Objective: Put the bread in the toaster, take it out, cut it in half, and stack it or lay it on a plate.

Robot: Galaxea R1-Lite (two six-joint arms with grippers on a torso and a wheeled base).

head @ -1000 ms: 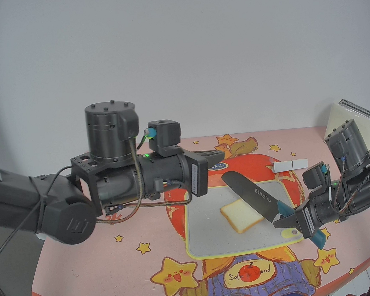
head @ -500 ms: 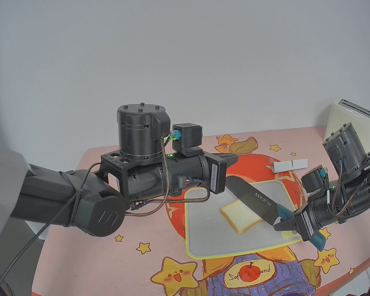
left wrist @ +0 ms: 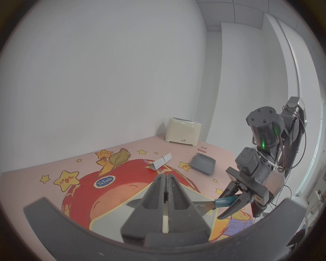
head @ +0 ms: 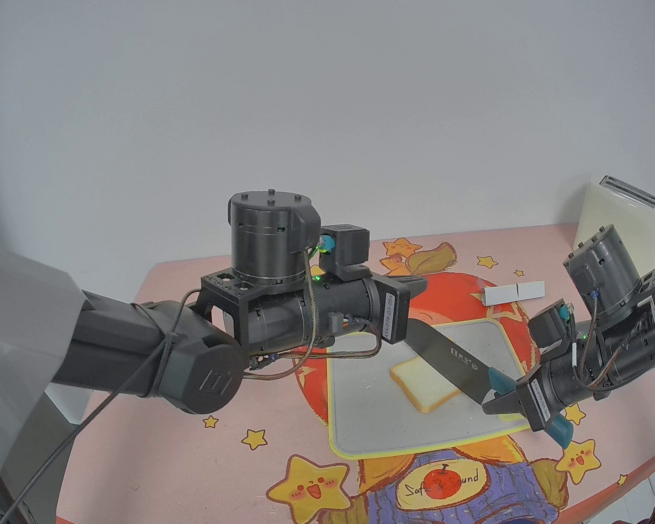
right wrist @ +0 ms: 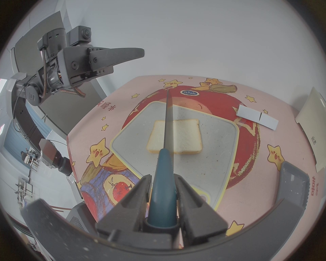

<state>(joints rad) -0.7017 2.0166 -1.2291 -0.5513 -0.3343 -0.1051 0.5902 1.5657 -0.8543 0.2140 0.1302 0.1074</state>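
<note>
A slice of white bread (head: 426,386) (right wrist: 183,136) lies flat on the grey, yellow-rimmed cutting board (head: 370,421) (right wrist: 217,163). My right gripper (head: 497,399) (right wrist: 163,180) (left wrist: 234,201) is shut on the teal handle of a knife (head: 455,358) (right wrist: 167,119). The dark blade runs over the middle of the slice; I cannot tell if it touches. My left gripper (head: 418,282) (left wrist: 166,178) (right wrist: 140,51) is shut on nothing and hangs above the board's far left corner. The cream toaster (head: 627,213) (left wrist: 183,131) stands at the table's far right.
A dark grey square plate (left wrist: 202,163) sits on the table in front of the toaster. Behind the board lies a white folded card (head: 514,292) (left wrist: 161,161) (right wrist: 257,117). The pink printed table (head: 207,449) is bare to the board's left and front.
My left arm has swung to the right and now reaches over the board's far left corner. My right gripper has sunk slightly, bringing the knife blade lower over the bread.
</note>
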